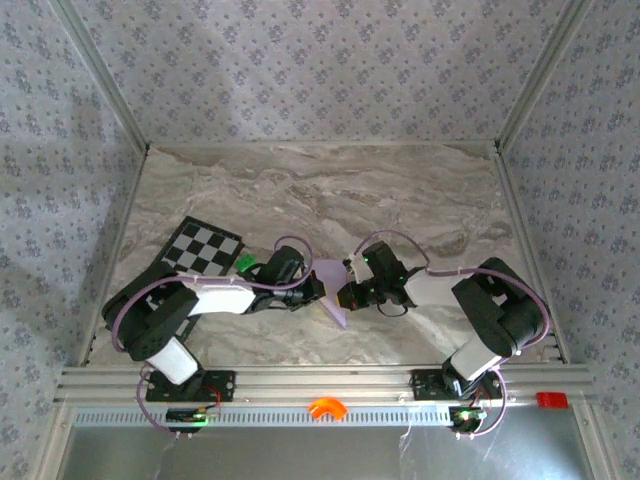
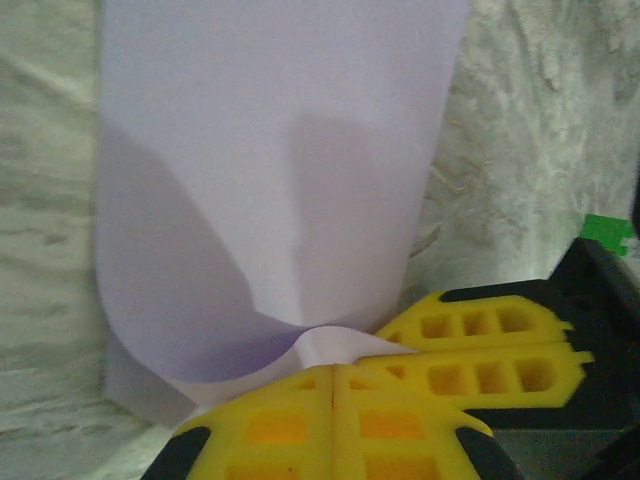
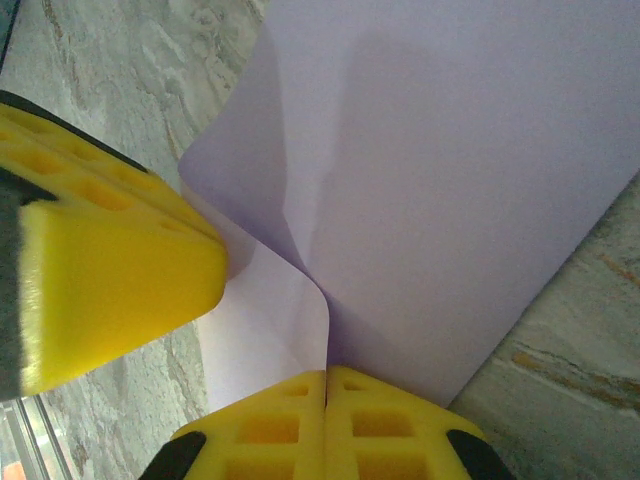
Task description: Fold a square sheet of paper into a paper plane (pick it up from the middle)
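The square sheet of paper [image 1: 331, 283] is pale lilac and hangs creased between my two grippers, just above the marble table near its front middle. My left gripper [image 1: 317, 290] is shut on one edge of it. In the left wrist view the yellow pads [image 2: 290, 420] meet at the left gripper [image 2: 333, 368], with the paper [image 2: 270, 150] curling up from the seam. My right gripper [image 1: 346, 295] faces it from the right. The right gripper [image 3: 326, 375] is shut on the paper [image 3: 450, 180] too. The two grippers' tips nearly touch.
A black-and-white checkered board [image 1: 203, 247] lies at the left, with a tiny green block [image 1: 244, 263] by its far right corner. That block [image 2: 608, 232] also appears in the left wrist view. Patterned walls enclose the table [image 1: 330, 190]. An orange piece [image 1: 326, 407] and a red piece [image 1: 551, 400] sit on the front rail.
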`<state>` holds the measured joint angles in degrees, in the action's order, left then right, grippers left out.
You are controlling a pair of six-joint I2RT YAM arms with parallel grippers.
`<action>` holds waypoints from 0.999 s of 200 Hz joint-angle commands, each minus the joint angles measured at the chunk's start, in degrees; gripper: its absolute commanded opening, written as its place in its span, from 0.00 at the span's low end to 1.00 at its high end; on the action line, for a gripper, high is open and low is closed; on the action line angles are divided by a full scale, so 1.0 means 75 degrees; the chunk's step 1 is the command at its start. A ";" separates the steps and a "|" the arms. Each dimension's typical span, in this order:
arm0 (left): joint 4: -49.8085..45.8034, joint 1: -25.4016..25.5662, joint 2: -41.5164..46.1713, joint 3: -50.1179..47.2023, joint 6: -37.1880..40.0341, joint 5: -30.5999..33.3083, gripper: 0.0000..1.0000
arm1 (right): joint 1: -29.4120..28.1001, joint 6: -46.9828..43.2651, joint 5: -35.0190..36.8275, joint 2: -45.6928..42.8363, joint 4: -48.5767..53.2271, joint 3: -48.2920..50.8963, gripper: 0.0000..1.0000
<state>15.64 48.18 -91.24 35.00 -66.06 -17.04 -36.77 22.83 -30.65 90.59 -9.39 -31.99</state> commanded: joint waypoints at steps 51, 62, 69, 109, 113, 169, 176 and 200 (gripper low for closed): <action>-0.0537 0.0069 -0.0254 -0.0281 0.0228 0.0447 0.03 | -0.0028 -0.0125 0.0394 0.0350 0.0442 0.0059 0.00; -0.0667 0.0072 -0.0103 -0.0222 0.0247 0.0524 0.03 | -0.0030 -0.0114 0.0395 0.0333 0.0453 0.0059 0.00; -0.0775 0.0068 0.0032 -0.0166 0.0274 0.0582 0.04 | -0.0023 -0.0113 0.0405 0.0332 0.0453 0.0059 0.00; -0.0886 0.0091 0.0591 0.0192 0.0447 0.0521 0.08 | -0.0035 -0.0120 0.0421 0.0309 0.0513 0.0046 0.00; -0.0847 0.0100 0.0570 0.0221 0.0442 0.0473 0.08 | -0.0031 -0.0126 0.0431 0.0309 0.0513 0.0046 0.00; -0.0104 0.0292 -0.0231 0.0406 0.0199 -0.0099 0.07 | -0.0031 -0.0126 0.0510 0.0290 0.0567 0.0058 0.00; -0.0152 0.0311 -0.0276 0.0382 0.0194 -0.0067 0.06 | -0.0040 -0.0126 0.0514 0.0292 0.0571 0.0066 0.00; -0.0439 0.0335 -0.0327 0.0199 0.0187 0.0139 0.05 | -0.0033 -0.0126 0.0503 0.0307 0.0542 0.0087 0.00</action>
<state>13.61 50.33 -93.14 36.75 -64.18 -16.47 -36.80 22.83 -30.74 90.94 -9.85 -32.10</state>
